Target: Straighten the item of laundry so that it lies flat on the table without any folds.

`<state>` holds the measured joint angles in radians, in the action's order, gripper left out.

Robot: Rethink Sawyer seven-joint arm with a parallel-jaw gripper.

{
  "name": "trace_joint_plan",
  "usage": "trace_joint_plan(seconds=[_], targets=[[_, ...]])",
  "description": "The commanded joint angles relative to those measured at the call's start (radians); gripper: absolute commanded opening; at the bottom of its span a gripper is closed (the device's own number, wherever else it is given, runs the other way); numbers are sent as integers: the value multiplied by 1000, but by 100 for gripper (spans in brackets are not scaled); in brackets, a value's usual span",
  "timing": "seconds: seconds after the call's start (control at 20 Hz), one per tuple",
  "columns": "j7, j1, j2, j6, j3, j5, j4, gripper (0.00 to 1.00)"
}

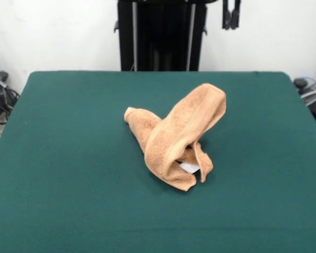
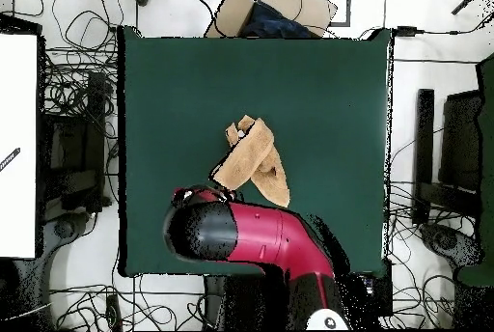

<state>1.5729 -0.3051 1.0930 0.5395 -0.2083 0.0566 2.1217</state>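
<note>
The peach-orange towel [image 1: 176, 134] lies crumpled near the middle of the dark green table [image 1: 68, 158]. One thick fold rises in a long roll toward the far right, and a smaller lobe sticks out to the left. Its white label [image 1: 189, 167] peeks out under the near edge. In the overhead view the towel [image 2: 253, 159] is two thick folds crossing each other on the table [image 2: 328, 87]. My gripper [image 1: 230, 16] shows only as dark tips at the top edge, high above and well clear of the towel. The red arm [image 2: 251, 236] covers the table's edge on the robot's side.
The black pedestal [image 1: 160, 34] stands behind the table's far edge. Cables lie on the floor at the left [image 1: 0, 97] and right [image 1: 310, 89]. In the overhead view a cardboard box [image 2: 280, 10] sits beyond the table and a white panel [image 2: 17, 145] stands at the left.
</note>
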Motion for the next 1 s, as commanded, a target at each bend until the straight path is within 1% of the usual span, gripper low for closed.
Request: trace_joint_plan(seconds=[0.05,0.2,0.25,0.45,0.7,1.0], targets=[[144,41,-105,-124,27,-89,-13,100],[169,90,-123,-159,88,-158,-67,100],[169,93,-131,-161,95,-163,-75,100],[157,85,-144,-170,96,-160,-77,100],[114,33,-179,-175,59,-163,-74,100],[77,2,-167,-152,67,-191,-78,100]])
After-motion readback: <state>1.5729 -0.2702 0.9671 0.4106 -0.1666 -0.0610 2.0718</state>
